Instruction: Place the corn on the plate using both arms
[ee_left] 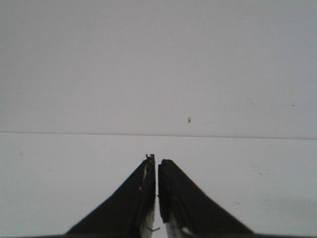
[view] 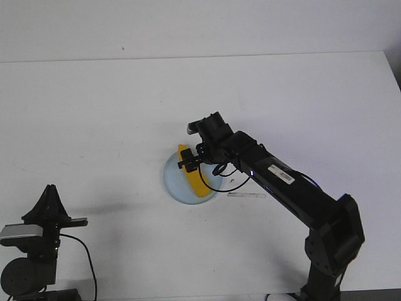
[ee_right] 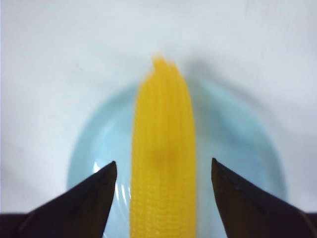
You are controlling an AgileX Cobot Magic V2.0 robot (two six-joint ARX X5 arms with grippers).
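Note:
The yellow corn (view: 191, 177) lies on the pale blue plate (view: 173, 183) near the table's middle. In the right wrist view the corn (ee_right: 163, 163) runs lengthwise between my open fingers, clear of both, with its pointed end over the plate's (ee_right: 94, 148) far rim. My right gripper (view: 195, 158) hovers just above the corn, open and empty. My left gripper (view: 53, 195) rests at the front left, far from the plate; its wrist view shows it (ee_left: 156, 161) shut with nothing between the fingers, over bare table.
A thin clear strip (view: 246, 195) lies on the white table (view: 94, 113) just right of the plate. The table's far edge meets a pale wall (view: 188, 25). My right arm (view: 294, 194) reaches in from the front right.

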